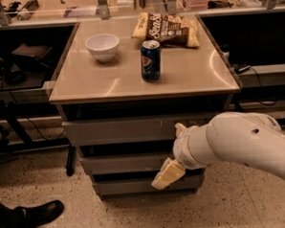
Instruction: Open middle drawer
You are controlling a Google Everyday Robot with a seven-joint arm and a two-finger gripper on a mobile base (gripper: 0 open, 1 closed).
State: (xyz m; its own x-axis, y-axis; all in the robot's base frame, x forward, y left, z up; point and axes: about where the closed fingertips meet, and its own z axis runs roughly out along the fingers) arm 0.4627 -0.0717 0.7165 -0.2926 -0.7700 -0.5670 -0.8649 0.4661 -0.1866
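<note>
Gripper (168,173) at lower right edge of middle drawer (121,163) face, grip state unclear, speckled floor (114,213) below.

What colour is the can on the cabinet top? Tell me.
Blue can, clear in the camera view. The gripper sits low, at the middle drawer face.

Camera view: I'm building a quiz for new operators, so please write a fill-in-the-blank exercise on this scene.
Under the tabletop are ___ drawers; the gripper hangs low in front of them, by the middle drawer.
The bowl on the tabletop is coloured ___.
In front of the chip bag stands a blue ___.
Missing words: three; white; can.
</note>
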